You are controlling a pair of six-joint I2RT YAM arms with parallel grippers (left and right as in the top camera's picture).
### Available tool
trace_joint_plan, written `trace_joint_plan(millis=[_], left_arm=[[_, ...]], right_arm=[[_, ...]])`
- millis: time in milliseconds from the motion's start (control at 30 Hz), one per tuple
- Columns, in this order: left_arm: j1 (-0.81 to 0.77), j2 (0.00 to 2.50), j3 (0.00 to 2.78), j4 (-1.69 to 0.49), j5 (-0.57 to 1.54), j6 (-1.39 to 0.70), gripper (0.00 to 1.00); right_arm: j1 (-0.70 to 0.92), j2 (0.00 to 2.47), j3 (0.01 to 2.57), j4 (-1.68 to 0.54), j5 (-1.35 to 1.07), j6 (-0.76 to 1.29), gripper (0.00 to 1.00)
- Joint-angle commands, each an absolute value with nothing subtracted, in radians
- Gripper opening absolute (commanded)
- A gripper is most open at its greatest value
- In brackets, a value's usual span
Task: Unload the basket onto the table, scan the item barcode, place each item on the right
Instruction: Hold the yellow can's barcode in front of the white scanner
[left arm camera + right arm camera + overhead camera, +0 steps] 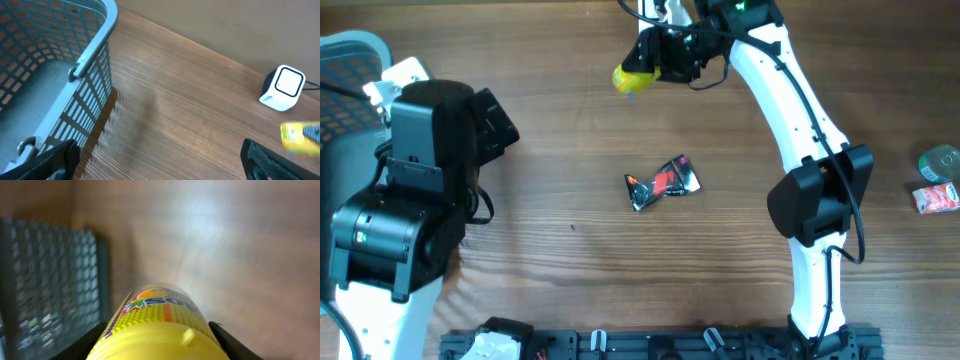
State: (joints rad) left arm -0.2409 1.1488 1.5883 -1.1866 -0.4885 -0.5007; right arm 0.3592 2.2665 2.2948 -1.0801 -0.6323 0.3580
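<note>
At 9 o'clock on the surface point(570, 260), the left gripper point(159, 155) hangs beside the basket point(90, 65) with its jaws wide apart and nothing between them. It has no part in this step and is best left there.

At 12 o'clock, near the far edge, the right gripper point(655, 62) is clamped on the yellow bottle point(630, 78) and holds it off the surface. In the left wrist view the white scanner point(283, 88) sits near the bottle, at about 11 o'clock from it, without touching it.

The step in hand looks like presenting the code. No barcode shows in any view, so the wrist probably needs to roll the bottle slowly until the printed side faces the scanner's window, then hold it steady. The fingers should stay off the label.

The crumpled wrapper point(662, 183), at 6 o'clock from the bottle, lies well clear of that path.

The bottle is bright yellow and rounded. Its label has coloured lettering, a yellow-and-green checked patch and an orange stripe, and a small nub sits on the end nearest the right wrist camera.
</note>
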Motion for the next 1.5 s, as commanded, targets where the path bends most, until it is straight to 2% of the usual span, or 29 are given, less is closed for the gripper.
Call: trace_joint_plan(millis=[0, 200, 400, 733, 1200, 1467], left_arm=[[-0.237, 1.161, 1.588, -1.189, -0.453, -0.514, 1.0], [-0.238, 1.198, 1.588, -1.249, -0.404, -0.514, 1.0], [-0.238, 1.248, 1.588, -1.28, -0.355, -0.514, 1.0], [-0.238, 1.277, 1.588, -1.27, -0.387, -0.513, 1.0], [-0.238, 1.278, 1.588, -1.273, -0.413, -0.506, 1.0], [-0.238, 1.278, 1.588, -1.272, -0.432, -0.506, 1.0]], right_arm=[[0.361, 2.24, 2.297, -0.99, -0.413, 0.284, 0.26], [0.361, 2.241, 2.297, -0.812, -0.305, 0.157, 0.27], [0.36, 2.251, 2.297, -0.626, -0.176, 0.153, 0.28], [0.36, 2.35, 2.297, -0.344, -0.057, 0.155, 0.29], [0.36, 2.472, 2.297, -0.05, 0.02, -0.008, 0.24], [0.359, 2.564, 2.297, -0.037, 0.109, -0.027, 0.23]])
